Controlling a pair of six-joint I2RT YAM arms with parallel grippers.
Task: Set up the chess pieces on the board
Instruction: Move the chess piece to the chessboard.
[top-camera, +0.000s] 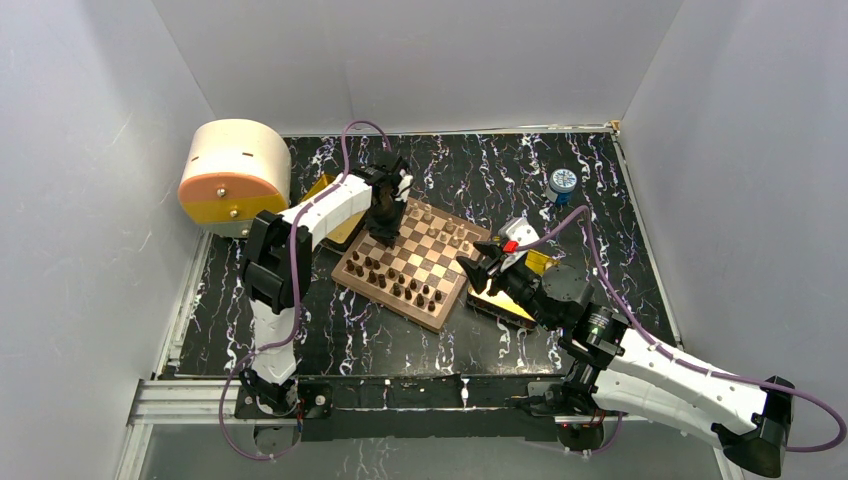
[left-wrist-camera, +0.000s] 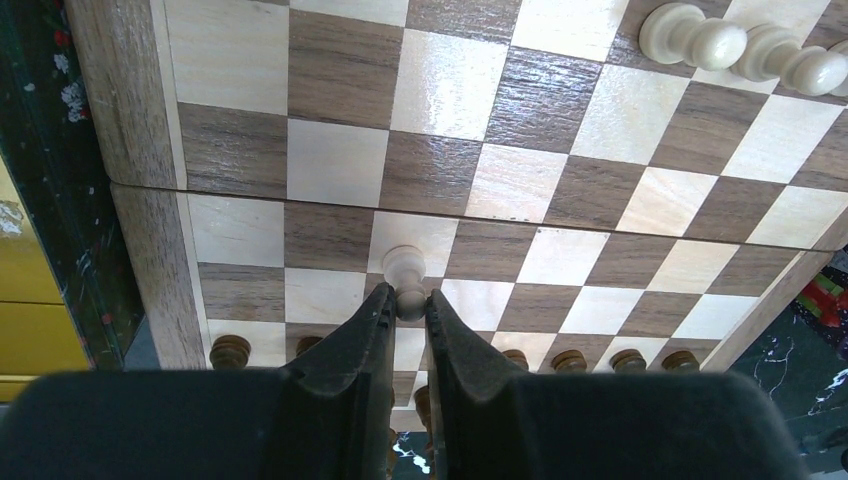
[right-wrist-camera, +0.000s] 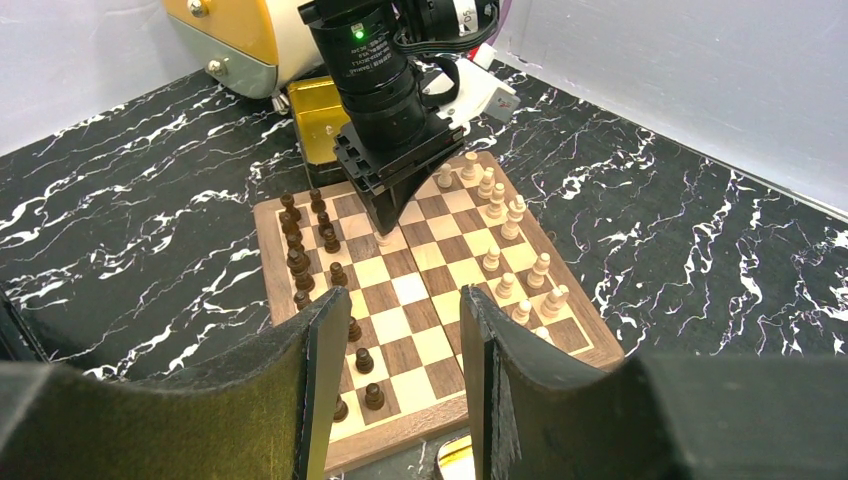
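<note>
Black tabletop (top-camera: 330, 340) veined with white lies closest to my bases. Just past it on my right, my right gripper (right-wrist-camera: 400, 320) hangs with its 2 fingers partly open and nothing between them, above a gold tray (top-camera: 500, 303) set just beside the board (top-camera: 345, 272). The board sits at an angle in the middle of the table, with the dark chessmen (top-camera: 385, 278) in rows along its near side and the light chessmen (top-camera: 440, 222) along its far side. Over the middle of the board's left side, my left gripper (left-wrist-camera: 407, 300) is pinched tight on a light pawn (left-wrist-camera: 404, 268), which is upright above a cream square; I cannot tell if its base touches the wood. Farthest back stand a cream and orange drum (top-camera: 235, 175) on the left and a small blue and white round object (top-camera: 563, 182) on the right.
</note>
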